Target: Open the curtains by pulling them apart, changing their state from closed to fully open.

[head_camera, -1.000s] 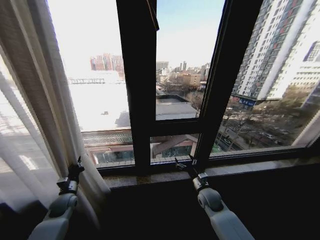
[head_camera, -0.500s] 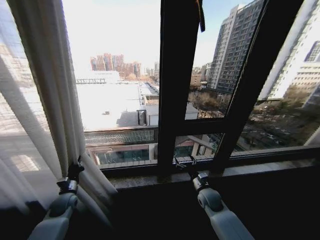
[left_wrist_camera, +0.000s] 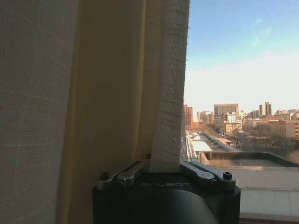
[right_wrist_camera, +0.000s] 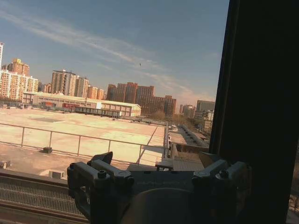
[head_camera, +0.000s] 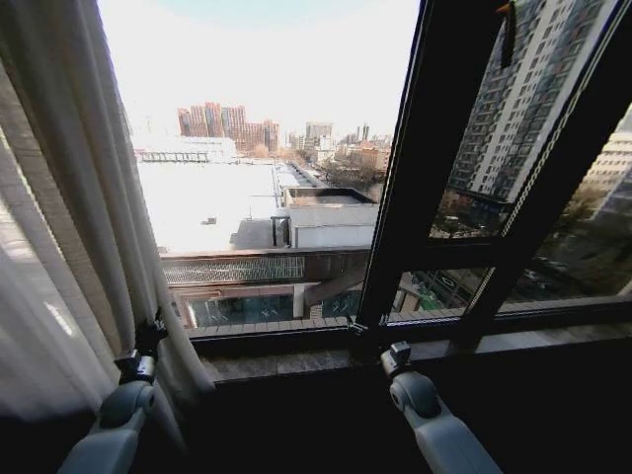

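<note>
The curtains [head_camera: 69, 217] hang bunched at the left of the frame. The left gripper [head_camera: 150, 334] is clamped on their edge fold — best to pull sideways slowly so the cloth doesn't slip. The right gripper [head_camera: 367, 328] waits low and centre, fingers spread apart — holding nothing.

We count one bunched panel of the curtains [head_camera: 69, 197], gathered at the left side of the window. We have two arms, so two pincers: the left pincer [head_camera: 150, 334] beside the fabric and the right pincer [head_camera: 367, 331] at the sill [head_camera: 296, 361]. We count two dark frame bars [head_camera: 420, 168] rising upward, with one crossbar [head_camera: 464, 247] joining them. One sill runs below the glass.
</note>
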### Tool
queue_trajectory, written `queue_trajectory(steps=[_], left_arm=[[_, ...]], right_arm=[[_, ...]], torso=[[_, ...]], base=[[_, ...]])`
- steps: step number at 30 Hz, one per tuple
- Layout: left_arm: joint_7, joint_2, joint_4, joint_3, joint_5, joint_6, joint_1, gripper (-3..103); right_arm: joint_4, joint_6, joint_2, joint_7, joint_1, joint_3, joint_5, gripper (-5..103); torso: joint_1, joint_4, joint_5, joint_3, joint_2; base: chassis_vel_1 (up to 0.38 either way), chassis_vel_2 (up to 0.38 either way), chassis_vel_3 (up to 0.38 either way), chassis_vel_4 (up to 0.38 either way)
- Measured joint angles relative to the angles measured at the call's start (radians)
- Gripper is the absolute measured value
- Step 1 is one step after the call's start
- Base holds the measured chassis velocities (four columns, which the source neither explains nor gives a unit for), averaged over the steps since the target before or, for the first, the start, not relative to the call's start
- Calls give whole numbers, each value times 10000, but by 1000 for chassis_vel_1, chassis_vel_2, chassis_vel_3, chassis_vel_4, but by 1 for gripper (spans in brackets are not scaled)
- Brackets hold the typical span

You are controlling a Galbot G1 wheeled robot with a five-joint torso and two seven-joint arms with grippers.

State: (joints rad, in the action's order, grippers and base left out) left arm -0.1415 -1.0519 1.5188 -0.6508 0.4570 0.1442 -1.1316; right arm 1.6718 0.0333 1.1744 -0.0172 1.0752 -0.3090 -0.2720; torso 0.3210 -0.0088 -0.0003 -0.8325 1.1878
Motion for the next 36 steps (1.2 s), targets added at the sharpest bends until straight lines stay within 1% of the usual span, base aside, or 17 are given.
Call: queue_trajectory(steps=[3,5,10,12,22,31,36], left_arm=[[-4,29,-4,-14,11,-1,-1,0],[-6,39,-16,-33,23,-2,-12,0],[-11,17,-25,-46,28,4,-28,0],[-16,2,-26,-48,29,7,-27,0],[-26,-8,4,-67,29,33,-72,0],[-40,-25,55,-87,31,77,-124,0],[-67,-38,84,-108,28,105,-155,0]], right_arm=[[0,0,-3,0,0,-2,0,100],[0,0,-6,-2,0,-5,0,100],[-1,0,-5,-2,0,-6,0,100],[0,0,-3,-1,0,-5,0,100],[0,0,-2,-1,0,-2,0,100],[-1,0,-2,-1,0,0,0,100],[0,0,1,0,0,5,0,100]], torso=[[0,-6,10,-1,-1],[0,-9,7,0,0],[-1,0,5,1,1],[-1,4,-5,1,0],[0,-2,3,1,0],[-1,-1,2,2,1],[0,7,1,2,1]], base=[[0,0,0,0],[-75,-64,30,47],[-21,-45,2,31],[0,0,0,0],[41,42,-46,-55],[189,161,-185,-181],[214,203,-212,-175]])
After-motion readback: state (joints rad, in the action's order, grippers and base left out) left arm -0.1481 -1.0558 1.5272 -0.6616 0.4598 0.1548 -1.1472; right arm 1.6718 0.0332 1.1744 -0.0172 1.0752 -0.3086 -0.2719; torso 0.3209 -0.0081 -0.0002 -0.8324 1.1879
